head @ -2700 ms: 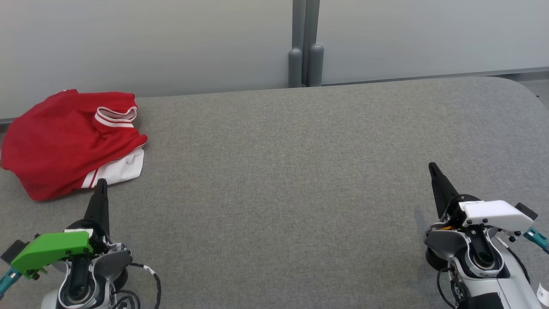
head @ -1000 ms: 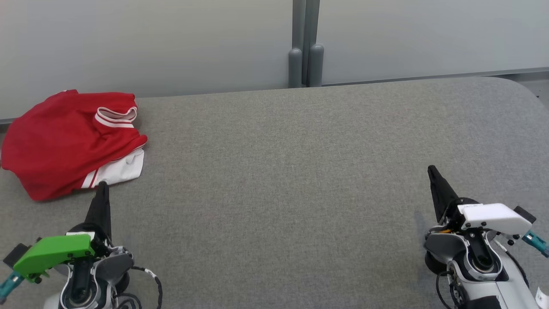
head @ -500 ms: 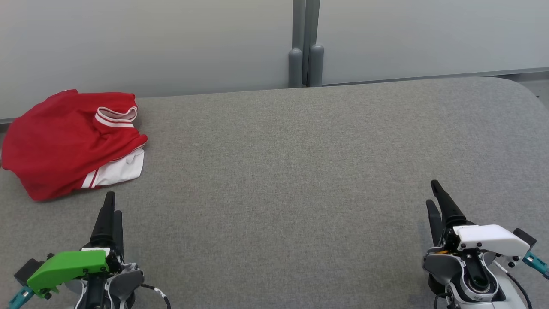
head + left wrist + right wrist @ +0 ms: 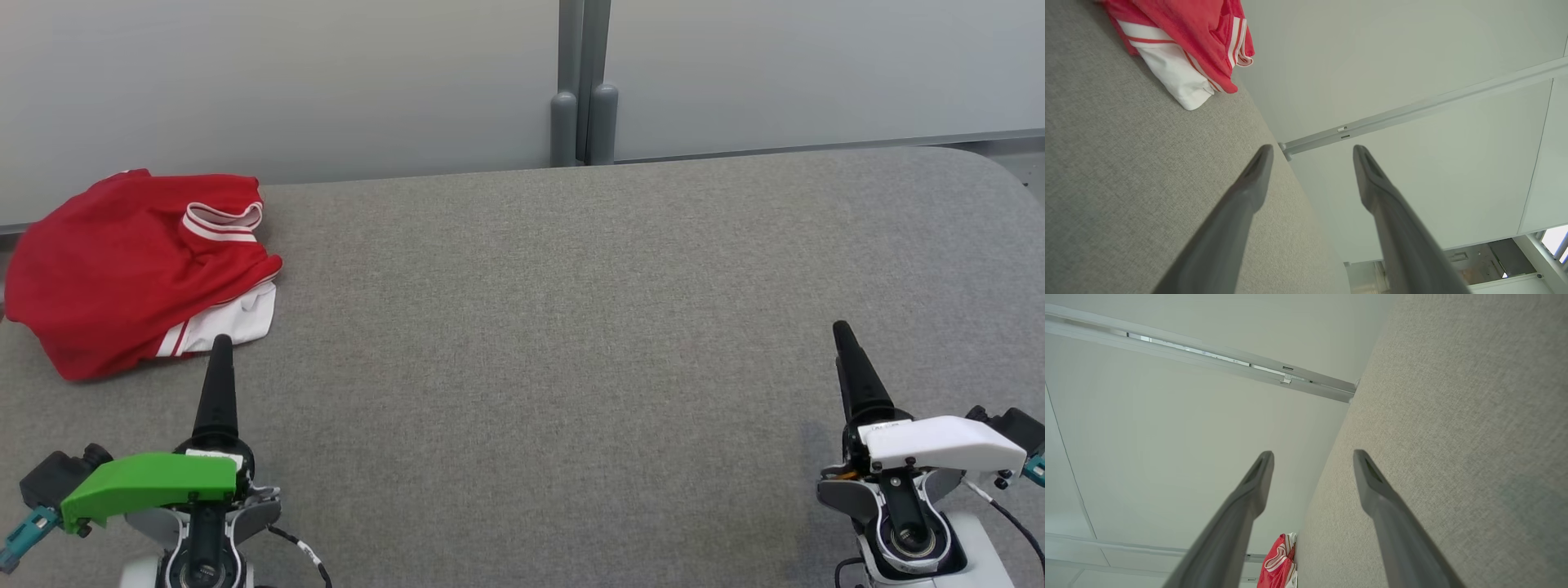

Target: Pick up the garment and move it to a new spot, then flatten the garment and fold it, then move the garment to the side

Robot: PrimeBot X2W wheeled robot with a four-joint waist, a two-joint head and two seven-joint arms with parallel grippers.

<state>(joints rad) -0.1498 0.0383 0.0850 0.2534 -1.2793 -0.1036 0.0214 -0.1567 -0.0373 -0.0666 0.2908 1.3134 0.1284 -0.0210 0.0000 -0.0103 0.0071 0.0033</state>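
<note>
The garment (image 4: 131, 269) is red with white striped trim and a white panel. It lies crumpled at the far left of the grey fabric table (image 4: 555, 327). My left gripper (image 4: 220, 347) is just in front of the garment's white corner, apart from it and pointing at it. In the left wrist view its fingers stand open (image 4: 1312, 151) with nothing between them, and the garment (image 4: 1184, 36) is at the upper left. My right gripper (image 4: 842, 335) hovers at the table's right side, open and empty (image 4: 1312, 455). There the garment (image 4: 1280, 563) is small and far away.
Pale grey wall panels rise right behind the table's far edge, joined by a grey post (image 4: 581, 90). The table's far right corner (image 4: 996, 163) is rounded. Wide bare fabric stretches between the two grippers.
Both grippers have gone from shut to open. Both wrists have rolled and drawn slightly back toward me. The garment has not moved.
</note>
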